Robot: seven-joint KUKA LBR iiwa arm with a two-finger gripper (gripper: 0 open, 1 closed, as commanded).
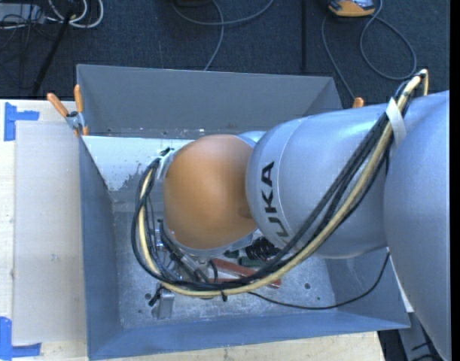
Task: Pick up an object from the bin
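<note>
The arm (342, 179) reaches in from the right and bends down into the bin (102, 277). Its orange cover (207, 190) hangs over the middle of the floor. The gripper (178, 268) sits low beneath that cover, close to the floor, ringed by looping cables (143, 232). The cover hides most of it, so I cannot tell whether it is open or closed, or whether it has hold of anything.

Few things show near it. A slim red piece (237, 271) lies on the floor just right of the gripper, half under the arm, with a dark piece (252, 253) touching or just behind it. A small grey bit (163, 301) lies near the front wall, just left of and below the gripper. Which of these is the target cannot be told, but the red piece and the grey bit are nearest.

This looks like the descent or closing stage of the pick. To do it well:
- Centre over one thing rather than straddling two.
- Come straight down until just above the floor, and keep the cables from dragging across the pieces.
- Close fully before lifting.
- Lift straight up, staying clear of the sloping front wall.
</note>
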